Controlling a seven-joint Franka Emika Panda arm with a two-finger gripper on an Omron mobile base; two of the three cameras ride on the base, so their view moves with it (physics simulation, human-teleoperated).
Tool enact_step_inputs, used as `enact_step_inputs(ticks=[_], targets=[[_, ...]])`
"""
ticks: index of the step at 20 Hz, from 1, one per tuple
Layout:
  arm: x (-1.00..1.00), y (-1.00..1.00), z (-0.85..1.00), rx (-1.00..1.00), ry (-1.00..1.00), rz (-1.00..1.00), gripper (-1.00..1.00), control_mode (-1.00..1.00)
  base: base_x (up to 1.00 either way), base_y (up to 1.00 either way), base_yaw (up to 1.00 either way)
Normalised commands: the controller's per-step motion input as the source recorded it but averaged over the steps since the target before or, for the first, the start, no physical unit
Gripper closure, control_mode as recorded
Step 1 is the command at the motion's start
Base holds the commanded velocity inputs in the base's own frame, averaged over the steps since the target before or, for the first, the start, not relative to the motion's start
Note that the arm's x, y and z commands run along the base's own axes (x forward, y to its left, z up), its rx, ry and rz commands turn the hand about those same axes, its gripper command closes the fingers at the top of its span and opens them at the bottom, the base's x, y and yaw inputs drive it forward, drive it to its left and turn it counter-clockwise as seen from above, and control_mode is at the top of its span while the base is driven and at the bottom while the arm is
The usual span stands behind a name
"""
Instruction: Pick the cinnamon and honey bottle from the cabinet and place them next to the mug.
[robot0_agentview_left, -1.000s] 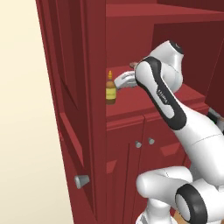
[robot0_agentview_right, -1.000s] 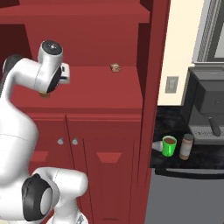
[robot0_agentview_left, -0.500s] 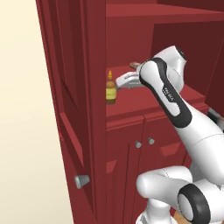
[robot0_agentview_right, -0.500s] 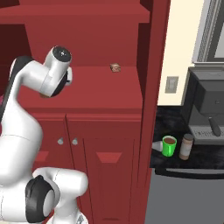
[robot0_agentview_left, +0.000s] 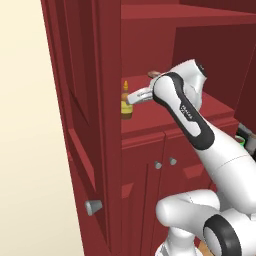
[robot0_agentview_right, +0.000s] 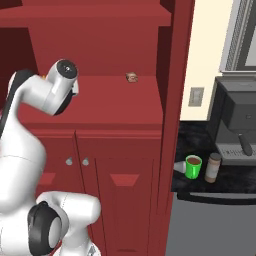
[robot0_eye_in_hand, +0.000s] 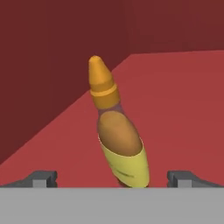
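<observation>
- Now the gripper (robot0_eye_in_hand: 111, 177) has its jaws spread wide, the two dark tips far apart at the bottom of the hand view, and nothing is gripped
- honey bottle (robot0_eye_in_hand: 117, 133) stands between and just ahead of those tips, its base close to the line between them; whether a tip touches it cannot be told
- in the hand view the bottle leans, its orange nozzle toward the upper left, which may come from the roll of the hand
- from the left base view the gripper (robot0_agentview_left: 134, 97) reaches in from the right at shelf height and meets the bottle (robot0_agentview_left: 126, 102), which stands upright at the front left corner of the open shelf, close to the cabinet's (robot0_agentview_left: 80, 115) left side wall
- the bottle's yellow label faces the hand
- small brownish lump (robot0_agentview_right: 132, 77) sits far back on the same shelf, well apart from the bottle, toward the right
- below the shelf two panelled doors with small silver knobs (robot0_agentview_left: 164, 162) are shut; the tall left door (robot0_agentview_left: 65, 90) stands swung open
- in the right base view the arm's (robot0_agentview_right: 50, 95) upper links hide the left of the shelf
- on the dark counter (robot0_agentview_right: 230, 180) right of the cabinet, the green mug (robot0_agentview_right: 193, 166) stands with the cinnamon (robot0_agentview_right: 213, 168) just beside it on the right, apart by a small gap, both upright
- a coffee machine (robot0_agentview_right: 237, 125) stands behind the two
</observation>
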Motion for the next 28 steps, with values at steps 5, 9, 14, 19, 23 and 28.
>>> enact_step_inputs(ticks=[5, 9, 14, 19, 23, 28], targets=[[0.23, 0.02, 0.00, 0.00, -0.02, 0.00, -1.00, -1.00, 0.00, 0.00, 0.00], [0.28, 0.00, 0.00, 0.00, 0.03, 0.00, -1.00, -1.00, 0.00, 0.00, 0.00], [0.20, 0.00, 0.00, 0.00, 0.05, 0.00, -1.00, -1.00, 0.00, 0.00, 0.00], [0.01, 0.03, 0.00, 0.00, 0.00, 0.00, -1.00, -1.00, 0.00, 0.00, 0.00], [0.00, 0.11, -0.01, 0.00, 0.00, 0.00, -1.00, -1.00, 0.00, 0.00, 0.00], [0.00, 0.13, -0.10, 0.00, 0.00, 0.00, -1.00, -1.00, 0.00, 0.00, 0.00]])
